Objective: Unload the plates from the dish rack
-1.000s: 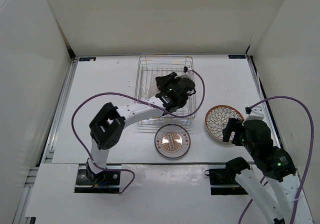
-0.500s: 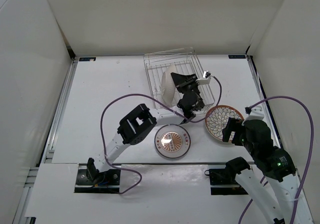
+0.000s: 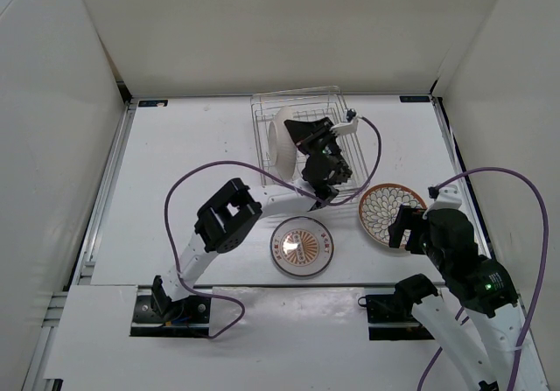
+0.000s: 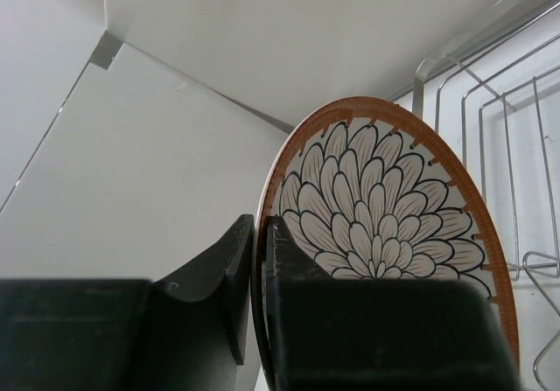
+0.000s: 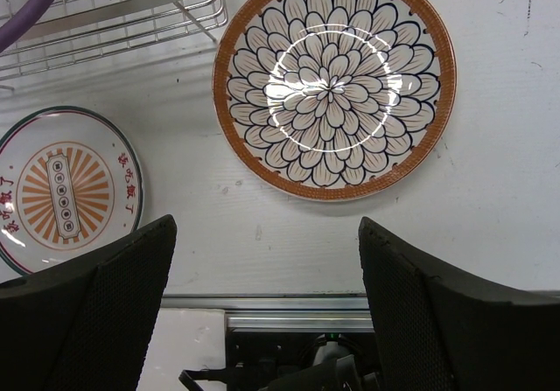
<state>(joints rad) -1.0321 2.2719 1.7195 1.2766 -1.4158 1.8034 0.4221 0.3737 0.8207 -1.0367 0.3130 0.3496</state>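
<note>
My left gripper [image 3: 296, 136] is shut on the rim of a brown-rimmed petal plate [image 4: 385, 198] and holds it upright over the dish rack [image 3: 337, 115]. The plate's white underside [image 3: 280, 143] faces left in the top view. In the left wrist view my gripper [image 4: 260, 242] pinches the plate's edge. A second brown-rimmed petal plate [image 3: 391, 212] lies flat on the table to the right. The grey-rimmed plate [image 3: 302, 246] lies flat in front of the rack. My right gripper [image 5: 267, 233] is open and empty, just near of the flat petal plate [image 5: 332, 80].
The silver wire rack [image 5: 114, 15] stands skewed at the back middle; its wires [image 4: 507, 146] are right of the held plate. The grey-rimmed plate [image 5: 66, 190] lies left of my right gripper. White walls enclose the table. The left arm's purple cable [image 3: 188, 185] loops over the table.
My left gripper has raised the petal plate upright out of the rack and drifted slightly back-right. The rack has shifted right and skewed. The right arm has not moved.
</note>
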